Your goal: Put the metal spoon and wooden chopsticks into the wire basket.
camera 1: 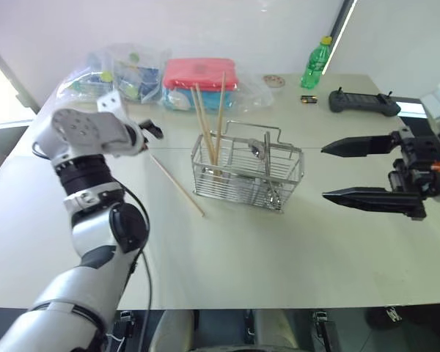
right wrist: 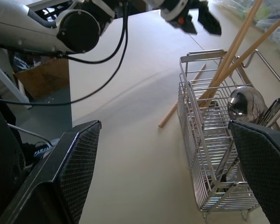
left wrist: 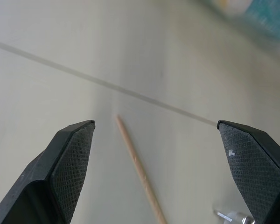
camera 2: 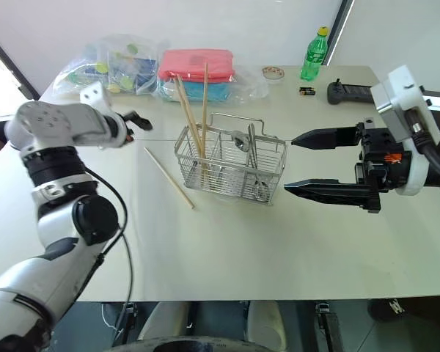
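Bright, even daylight washes my worktop (camera 1: 293, 257); the far left corner burns out white toward the window. Shadows lie soft and faint under the wire basket (camera 1: 246, 174). My left wrist view is smeared, with the bags at its far edge blurred.

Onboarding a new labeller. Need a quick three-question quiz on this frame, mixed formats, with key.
1. True or false: every one of the wooden chopsticks stands in the wire basket.
2. Where is the metal spoon? A) on the table beside the basket B) in the basket C) in the right pincer
3. Fill in: the left pincer is ____ above the loose chopstick on the table.

Key: 1 false, one lies on the table. 2 B. 3 open; the right pincer is open too.
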You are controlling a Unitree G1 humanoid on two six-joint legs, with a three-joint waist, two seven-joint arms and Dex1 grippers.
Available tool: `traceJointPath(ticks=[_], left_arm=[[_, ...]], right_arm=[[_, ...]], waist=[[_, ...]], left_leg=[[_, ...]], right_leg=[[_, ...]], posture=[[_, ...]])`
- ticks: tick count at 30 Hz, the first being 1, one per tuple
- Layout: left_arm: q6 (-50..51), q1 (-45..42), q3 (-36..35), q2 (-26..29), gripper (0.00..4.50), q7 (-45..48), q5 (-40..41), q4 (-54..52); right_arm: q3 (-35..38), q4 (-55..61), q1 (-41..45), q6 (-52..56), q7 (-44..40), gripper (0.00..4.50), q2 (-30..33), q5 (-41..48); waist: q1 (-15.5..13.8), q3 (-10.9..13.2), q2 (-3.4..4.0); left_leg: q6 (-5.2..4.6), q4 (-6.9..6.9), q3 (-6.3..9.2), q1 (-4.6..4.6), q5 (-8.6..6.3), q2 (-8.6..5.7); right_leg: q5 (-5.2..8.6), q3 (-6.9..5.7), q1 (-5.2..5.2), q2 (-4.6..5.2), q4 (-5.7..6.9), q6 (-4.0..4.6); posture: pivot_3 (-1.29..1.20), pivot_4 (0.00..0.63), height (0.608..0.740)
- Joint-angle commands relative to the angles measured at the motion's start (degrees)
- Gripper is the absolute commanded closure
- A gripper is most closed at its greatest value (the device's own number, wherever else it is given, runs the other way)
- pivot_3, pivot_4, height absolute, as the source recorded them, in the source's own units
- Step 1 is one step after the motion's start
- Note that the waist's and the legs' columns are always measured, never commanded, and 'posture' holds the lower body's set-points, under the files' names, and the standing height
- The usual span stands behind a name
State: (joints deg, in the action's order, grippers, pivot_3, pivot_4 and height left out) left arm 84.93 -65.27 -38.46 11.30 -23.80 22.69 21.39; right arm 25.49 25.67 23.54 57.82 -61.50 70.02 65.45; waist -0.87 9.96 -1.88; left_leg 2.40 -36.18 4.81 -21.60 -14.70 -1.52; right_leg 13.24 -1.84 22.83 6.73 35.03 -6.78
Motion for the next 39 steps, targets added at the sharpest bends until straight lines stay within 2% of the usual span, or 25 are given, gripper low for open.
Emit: traceJointPath(ticks=[1, 7, 14, 20, 23, 28, 30, 39], left_arm=[[-2.9, 0.0, -2.3, -2.2, 0.09, -4.2, -4.0, 2.2], [-13.1, -1.1, -2.6, -3.7, 0.09, -7.4, -6.6, 11.5], [-23.1, -3.1, -2.8, -3.3, 0.09, -8.1, -5.6, 24.1], [-29.5, -4.9, -3.0, -2.1, 0.09, -8.9, -4.5, 32.7], [-31.7, -5.6, -3.2, -1.6, 0.95, -9.5, -3.7, 35.5], [-33.0, -6.5, -3.1, -0.8, 3.55, -10.2, -2.4, 38.2], [-33.6, -6.7, -3.1, -0.4, 4.45, -10.6, -1.9, 39.1], [-34.3, -7.4, -2.2, 0.7, 4.45, -11.2, -0.5, 41.0]], right_arm=[[1.1, 0.4, 0.8, -1.1, 0.2, 0.00, 0.4, 0.3], [2.3, 1.2, -0.1, -0.7, 1.6, 0.00, -0.1, 1.3], [3.9, 2.0, -0.7, -0.1, 3.6, 0.00, -0.2, 3.4], [5.2, 2.6, -1.5, 0.1, 4.9, 0.00, -0.4, 4.7], [5.8, 2.9, -1.8, 0.2, 5.7, 0.00, -0.6, 5.5], [6.4, 3.2, -2.0, 0.1, 7.2, 0.00, -0.7, 6.9], [6.4, 3.2, -1.9, 0.0, 8.0, 0.00, -0.9, 7.6], [5.5, 3.1, -1.4, -0.4, 9.6, 0.00, -0.9, 8.4]], waist=[[0.0, 0.0, 0.00], [0.1, 0.0, 0.00], [-0.2, 0.0, 0.08], [-1.3, -0.3, 0.44], [-1.5, -0.3, 0.58], [-1.6, -0.3, 0.59], [-1.7, -0.3, 0.58], [-1.6, -0.3, 0.57]], left_leg=[[0.00, 0.01, -0.01, 0.03, 0.00, -0.01], [0.03, 0.01, -0.05, 0.06, -0.01, 0.01], [0.06, -0.04, -0.07, 0.14, 0.00, 0.00], [0.08, -0.06, -0.10, 0.24, 0.00, 0.01], [0.08, -0.06, -0.11, 0.23, 0.00, 0.01], [0.08, -0.07, -0.10, 0.21, 0.01, 0.00], [0.08, -0.08, -0.09, 0.20, 0.01, 0.00], [0.08, -0.05, -0.09, 0.16, 0.01, -0.02]], right_leg=[[0.00, 0.00, -0.01, 0.02, -0.01, 0.00], [0.00, 0.00, -0.01, 0.02, 0.01, -0.01], [0.07, 0.00, -0.10, 0.05, 0.01, -0.14], [0.12, -0.01, -0.19, 0.05, 0.02, -0.23], [0.13, -0.01, -0.19, 0.06, 0.02, -0.23], [0.13, -0.02, -0.19, 0.06, 0.02, -0.24], [0.12, -0.02, -0.19, 0.07, 0.02, -0.24], [0.13, -0.03, -0.18, 0.09, -0.01, -0.25]], posture=[[0.00, 0.150, 0.692], [0.00, 0.150, 0.692], [0.00, 0.150, 0.692], [0.00, 0.150, 0.692], [0.00, 0.150, 0.692], [0.00, 0.150, 0.692], [0.00, 0.150, 0.692], [0.00, 0.150, 0.692]])
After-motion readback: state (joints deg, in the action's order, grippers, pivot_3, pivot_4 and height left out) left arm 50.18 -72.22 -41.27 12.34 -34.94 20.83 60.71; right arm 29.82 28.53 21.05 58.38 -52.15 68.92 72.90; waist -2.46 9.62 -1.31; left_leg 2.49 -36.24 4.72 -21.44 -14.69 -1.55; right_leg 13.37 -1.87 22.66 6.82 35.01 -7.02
